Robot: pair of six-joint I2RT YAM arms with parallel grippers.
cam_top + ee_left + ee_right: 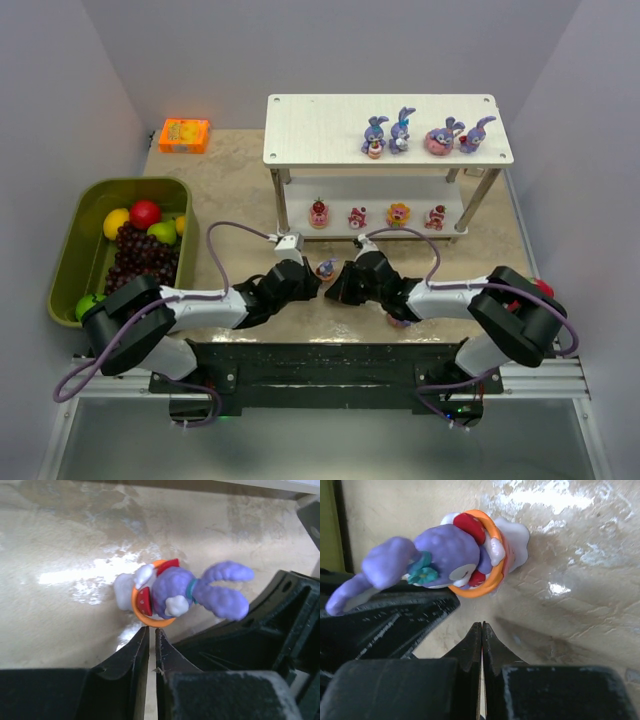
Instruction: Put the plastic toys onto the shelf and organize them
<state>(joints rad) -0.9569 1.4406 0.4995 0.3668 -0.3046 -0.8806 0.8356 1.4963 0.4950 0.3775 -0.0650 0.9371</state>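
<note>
A purple bunny in an orange ring (326, 268) stands on the table between my two grippers, leaning a little. The left gripper (315, 283) points at it from the left. In the left wrist view the bunny (172, 592) is just beyond the left gripper (152, 630), whose jaws are parted by a narrow slit with nothing between them. The right gripper (343, 283) is shut and empty, and in its wrist view its tips (481, 625) stop short of the bunny (450, 555). The shelf (320, 130) carries several bunnies (401, 130) on its top board and several small cake figures (357, 216) on the lower board.
An olive-green bin (70, 250) with fruit stands at the left. An orange box (184, 135) lies at the back left. A small pink toy (398, 320) shows partly under the right arm. Something red (543, 288) sits beside the right arm's elbow.
</note>
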